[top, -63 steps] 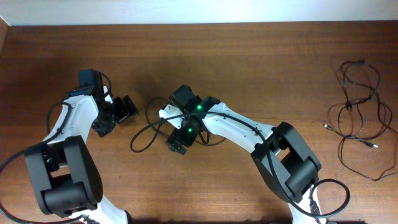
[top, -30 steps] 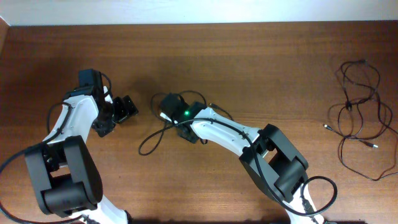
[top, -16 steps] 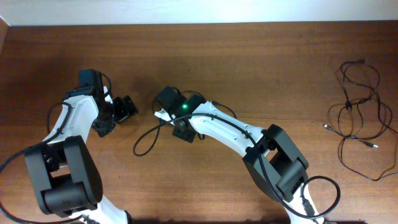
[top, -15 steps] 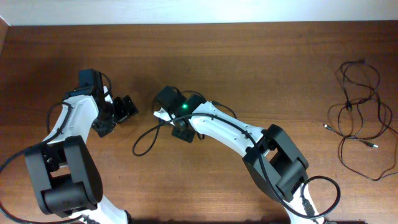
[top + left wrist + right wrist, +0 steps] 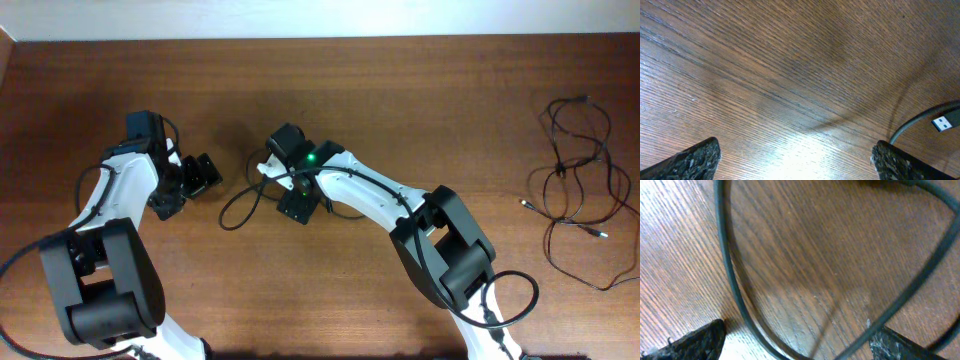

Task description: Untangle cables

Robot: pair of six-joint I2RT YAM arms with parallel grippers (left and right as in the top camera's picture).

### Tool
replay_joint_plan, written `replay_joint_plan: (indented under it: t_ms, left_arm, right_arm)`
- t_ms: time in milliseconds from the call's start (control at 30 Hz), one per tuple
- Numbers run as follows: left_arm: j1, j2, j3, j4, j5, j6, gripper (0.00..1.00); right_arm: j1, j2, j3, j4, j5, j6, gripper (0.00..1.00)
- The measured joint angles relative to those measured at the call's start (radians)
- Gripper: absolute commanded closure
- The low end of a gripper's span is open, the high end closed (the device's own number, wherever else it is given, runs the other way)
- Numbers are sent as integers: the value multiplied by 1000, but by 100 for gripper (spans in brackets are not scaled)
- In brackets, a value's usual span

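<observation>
One loose black cable (image 5: 228,209) lies in a loop on the wooden table between the two arms. My right gripper (image 5: 297,207) is open just above it. In the right wrist view the cable (image 5: 732,287) curves across the wood between the spread fingertips (image 5: 797,345), not pinched. My left gripper (image 5: 203,175) is open and empty over bare wood (image 5: 795,165). A plug end of a cable (image 5: 944,121) lies just to its right. The other thin black cables (image 5: 562,170) lie in a loose tangle at the far right of the table.
The table's back edge meets a pale wall at the top of the overhead view. Both arms' bases stand at the front edge. The right arm's own thicker cable runs along its white links (image 5: 370,195).
My right gripper swung left, then moved forward and back to the right. The cable loop beneath it shifted and drew in slightly. The left arm and the far-right tangle have not moved.
</observation>
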Motion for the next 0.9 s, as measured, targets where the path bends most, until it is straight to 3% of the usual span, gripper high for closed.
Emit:
replay_joint_plan:
  t_ms: [200, 233, 433, 600, 733, 900]
  left_arm:
    - [0, 0, 0, 0, 0, 0, 1]
    - [0, 0, 0, 0, 0, 0, 1]
    - [0, 0, 0, 0, 0, 0, 1]
    - [0, 0, 0, 0, 0, 0, 1]
    - [0, 0, 0, 0, 0, 0, 1]
    - [0, 0, 0, 0, 0, 0, 1]
  right_arm:
    - [-1, -2, -27, 12, -86, -3, 9]
    - [-2, -11, -39, 1, -111, -7, 13]
    - [-2, -32, -38, -185, -261, 59, 6]
    - [-2, -30, -37, -360, -421, 76, 5]
    - [-2, -24, -32, -368, -451, 61, 5]
    - [-2, -21, -19, -261, -436, 51, 6]
